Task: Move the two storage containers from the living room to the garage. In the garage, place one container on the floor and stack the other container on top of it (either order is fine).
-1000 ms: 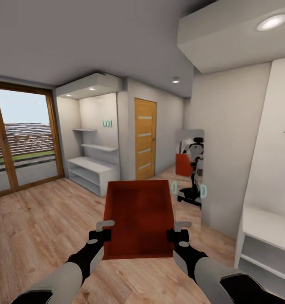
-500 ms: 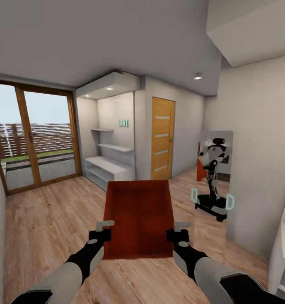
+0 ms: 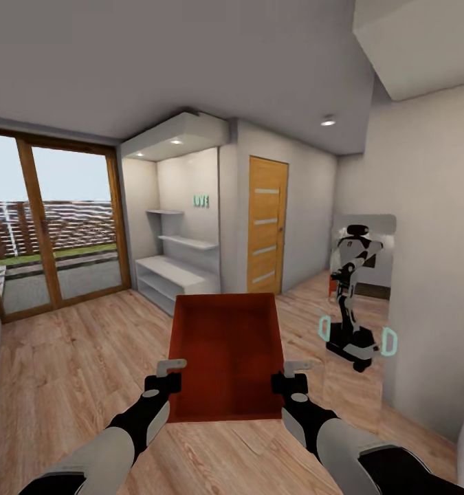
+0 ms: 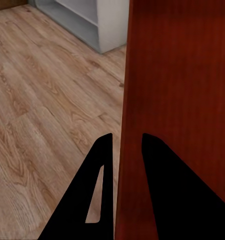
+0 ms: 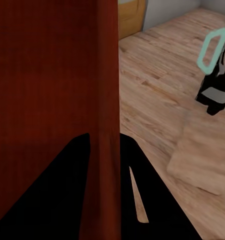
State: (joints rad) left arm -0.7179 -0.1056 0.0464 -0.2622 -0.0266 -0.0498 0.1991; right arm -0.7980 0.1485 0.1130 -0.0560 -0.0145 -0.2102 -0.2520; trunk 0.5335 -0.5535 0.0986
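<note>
**Storage container held between both hands over the wood floor**

Storage container (image 3: 226,354) sits in your grip on both sides. Your left hand (image 3: 170,375) is clamped on the container's left wall; in the left wrist view its two dark fingers (image 4: 100,165) straddle that wall's edge, one on the outside and one on the inside. Your right hand (image 3: 295,375) grasps the container's right wall in the same way, and the right wrist view shows a finger (image 5: 75,165) on each face of the red wall (image 5: 105,100).

The container is an orange-red open-top bin, held clear of the light wood-plank floor (image 3: 67,364), its long axis pointing away from you and its open inside facing the head camera.

Beyond the container's far end stands a low white shelf unit (image 3: 170,275) in a lit alcove, with two wall shelves above it. Right of that alcove is an orange-wood door (image 3: 266,234) with glass slats, closed. Left of the alcove, well apart from the container, is a wood-framed glass sliding door (image 3: 53,240). To the container's right a tall mirror (image 3: 359,302) leans on the wall, showing your robot's reflection.
</note>
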